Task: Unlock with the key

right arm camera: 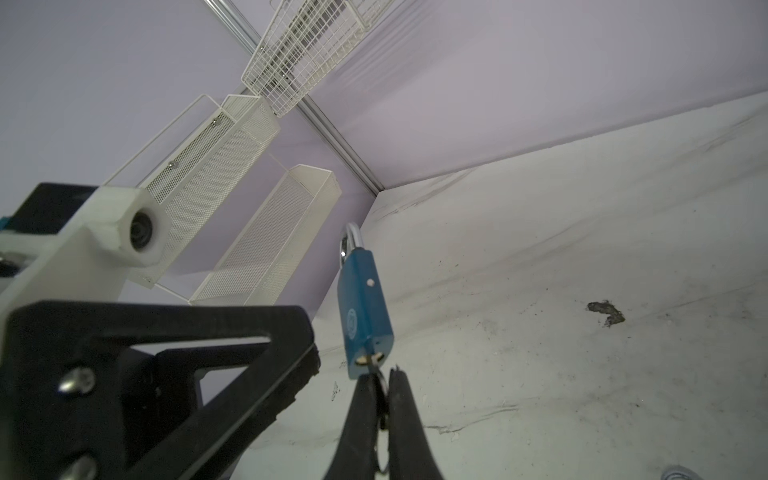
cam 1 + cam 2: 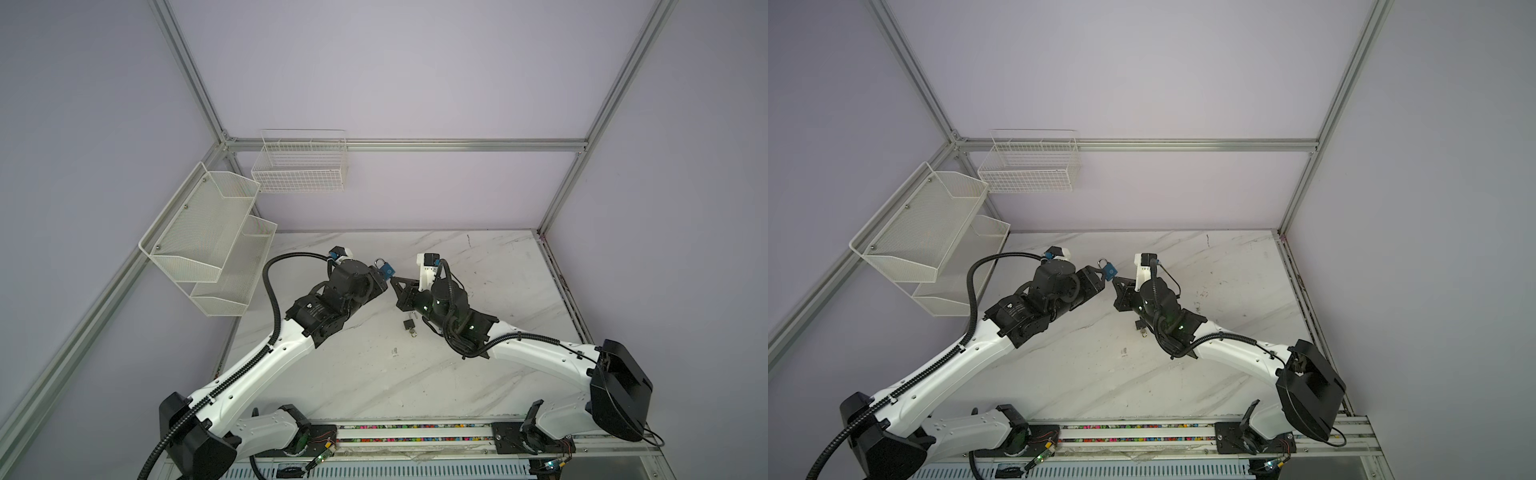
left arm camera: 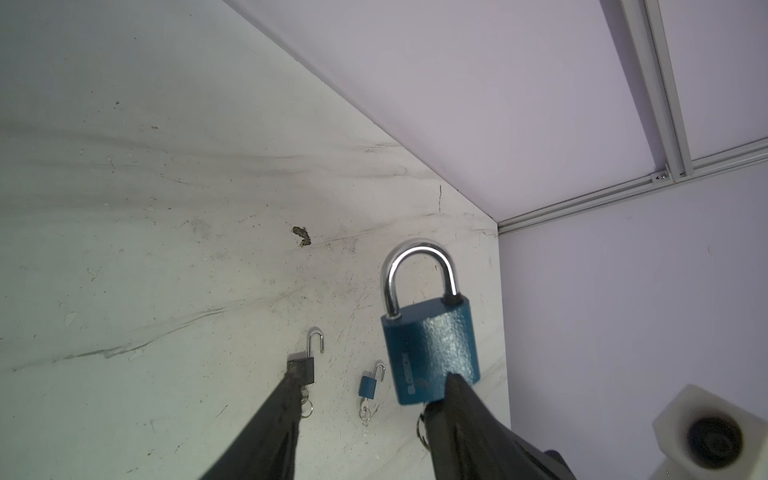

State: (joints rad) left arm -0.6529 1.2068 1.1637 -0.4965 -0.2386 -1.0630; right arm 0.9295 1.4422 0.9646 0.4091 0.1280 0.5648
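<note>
Mid-frame in both top views, blue padlock [image 2: 386, 270] sits above the worktop [image 2: 478, 374], between the arms. Key [image 1: 375, 360] is in the keyway, right end effector [image 1: 380, 376] pinching it. Shackle looks seated, so I'd say the turn is left. Left end effector [image 3: 376, 376] spread, one finger near the body. Forearms angle inward, tips nearly meeting.

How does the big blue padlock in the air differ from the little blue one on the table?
The big blue padlock has its shackle closed; the little blue padlock has its shackle open. The big one is up off the table, its key pinched by the right gripper; the little one lies flat on it. The big one looks far larger. Both are blue with silver shackles and have keys inserted.
</note>
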